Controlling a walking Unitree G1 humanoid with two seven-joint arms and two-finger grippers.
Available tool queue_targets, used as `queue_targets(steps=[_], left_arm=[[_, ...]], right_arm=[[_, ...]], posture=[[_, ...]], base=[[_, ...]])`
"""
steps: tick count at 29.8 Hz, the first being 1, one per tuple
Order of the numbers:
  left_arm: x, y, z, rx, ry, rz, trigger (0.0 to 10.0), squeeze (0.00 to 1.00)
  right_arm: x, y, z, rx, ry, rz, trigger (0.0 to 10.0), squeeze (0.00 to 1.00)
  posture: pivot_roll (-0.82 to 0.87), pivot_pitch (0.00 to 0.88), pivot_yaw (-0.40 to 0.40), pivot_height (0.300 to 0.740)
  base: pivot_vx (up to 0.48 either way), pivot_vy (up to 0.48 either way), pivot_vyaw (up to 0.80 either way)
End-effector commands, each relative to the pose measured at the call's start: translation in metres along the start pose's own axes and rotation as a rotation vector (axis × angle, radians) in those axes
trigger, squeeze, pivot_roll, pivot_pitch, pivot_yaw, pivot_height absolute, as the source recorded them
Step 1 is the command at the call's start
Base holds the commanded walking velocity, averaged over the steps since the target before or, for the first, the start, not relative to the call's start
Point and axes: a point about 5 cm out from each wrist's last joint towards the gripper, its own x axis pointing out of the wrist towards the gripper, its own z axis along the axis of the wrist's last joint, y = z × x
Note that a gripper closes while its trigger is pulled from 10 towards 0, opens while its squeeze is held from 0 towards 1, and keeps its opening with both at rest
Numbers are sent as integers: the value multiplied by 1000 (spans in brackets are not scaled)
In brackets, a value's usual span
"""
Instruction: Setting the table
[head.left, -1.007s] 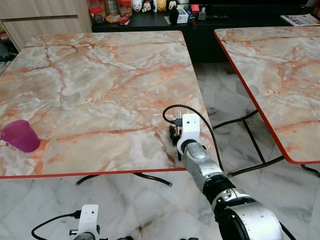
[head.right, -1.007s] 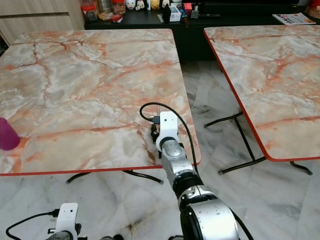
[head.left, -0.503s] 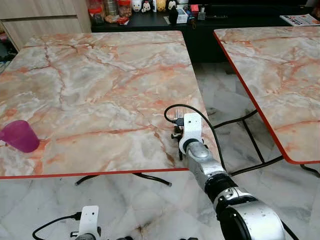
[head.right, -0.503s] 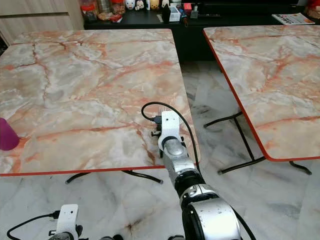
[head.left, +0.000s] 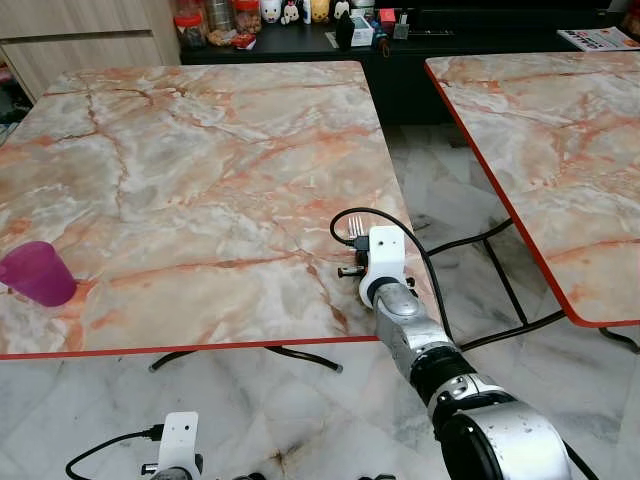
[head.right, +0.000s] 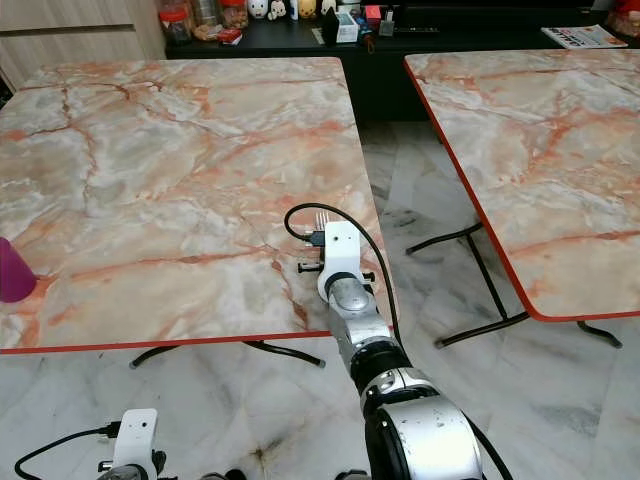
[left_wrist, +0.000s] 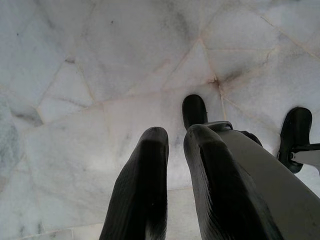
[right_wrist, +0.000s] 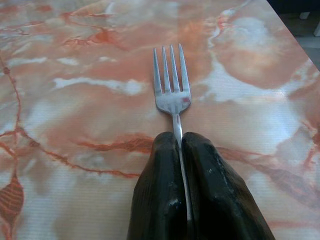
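My right gripper (right_wrist: 179, 137) is shut on the handle of a silver fork (right_wrist: 171, 82). It holds the fork low over the near right corner of the marble table (head.left: 200, 170), tines pointing away from me; I cannot tell whether the fork touches the top. In the left eye view the fork's tines (head.left: 355, 227) peek out beyond the white wrist mount (head.left: 385, 255). A pink cup (head.left: 37, 272) stands at the table's near left edge, far from the gripper. My left gripper (left_wrist: 175, 137) hangs idle over the floor, fingers apart.
A second marble table (head.left: 560, 130) stands to the right, with a strip of tiled floor (head.left: 450, 190) between the two. A dark sideboard (head.left: 300, 40) with jars and figurines runs along the back. The red table edge (head.left: 180, 349) is close in front of me.
The right gripper with the fork has edged slightly to the right near the table corner. The pink cup has stayed put.
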Motion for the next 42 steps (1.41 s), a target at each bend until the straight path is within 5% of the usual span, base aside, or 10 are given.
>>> queue_targets(steps=[1, 5, 6, 7, 14, 16, 23, 42], left_arm=[[-1, 0, -5, 3, 25, 0, 10000, 0], [0, 1, -4, 7, 21, 1, 10000, 0], [0, 1, -4, 8, 19, 2, 10000, 0], [0, 1, -4, 9, 17, 3, 10000, 0], [0, 2, -1, 1, -2, 25, 10000, 0], [0, 3, 0, 2, -10, 37, 10000, 0], [0, 7, 5, 43, -37, 74, 10000, 0], [-1, 15, 6, 67, -54, 113, 10000, 0]], right_arm=[[-1, 6, -7, -1, 36, 19, 0, 0], [-1, 7, -3, -8, 5, 24, 0, 0], [-1, 7, -3, -11, -7, 24, 8314, 0], [-2, 6, 1, -8, -49, 20, 10000, 0], [-5, 4, 21, -27, -219, 18, 10000, 0], [-11, -1, 48, -64, -383, 7, 10000, 0], [-18, -11, 68, -61, -492, -28, 10000, 0], [-25, -15, 67, -62, -527, -24, 10000, 0]], posture=[[-10, 134, -9, 740], [-12, 133, -9, 740], [-12, 133, -9, 740], [-12, 132, -8, 740], [-10, 128, -13, 740], [-17, 119, -15, 740], [-26, 105, -16, 740], [-29, 77, -11, 740]], base=[[0, 0, 0], [0, 0, 0], [0, 0, 0], [0, 0, 0], [0, 0, 0], [0, 0, 0], [0, -46, 0], [0, -413, 0]])
